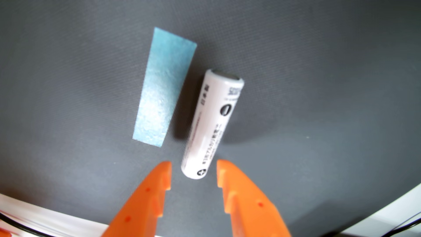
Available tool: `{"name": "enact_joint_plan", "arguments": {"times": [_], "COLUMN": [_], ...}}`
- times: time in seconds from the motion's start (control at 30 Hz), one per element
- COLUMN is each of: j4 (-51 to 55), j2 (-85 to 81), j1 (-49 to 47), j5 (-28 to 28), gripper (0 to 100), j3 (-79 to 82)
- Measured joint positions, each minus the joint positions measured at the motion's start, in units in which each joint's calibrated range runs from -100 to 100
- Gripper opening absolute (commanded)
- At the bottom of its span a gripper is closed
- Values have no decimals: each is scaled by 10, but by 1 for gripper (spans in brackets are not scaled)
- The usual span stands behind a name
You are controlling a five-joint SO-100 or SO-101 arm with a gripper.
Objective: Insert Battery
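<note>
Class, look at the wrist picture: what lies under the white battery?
The battery lies on the dark grey mat, casting a shadow there. The blue tape strip sits beside it, not beneath. The patch directly under the battery is hidden.

bare mat (319, 91) flanks battery (211, 125); tape (164, 88) lies flat.

Wrist view only: rides just behind orange gripper (193, 166), looking steeply down, very near grey mat (319, 68); fingers enter from bottom edge.
</note>
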Motion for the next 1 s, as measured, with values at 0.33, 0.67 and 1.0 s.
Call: {"name": "enact_joint_plan", "arguments": {"times": [0.33,0.67,1.0], "j4": [-14,-9,-18], "j2": [2,47,51], "j1": [0,19,29], "j5": [0,4,3], "gripper": [12,11,2], "j3": [30,2,0]}}
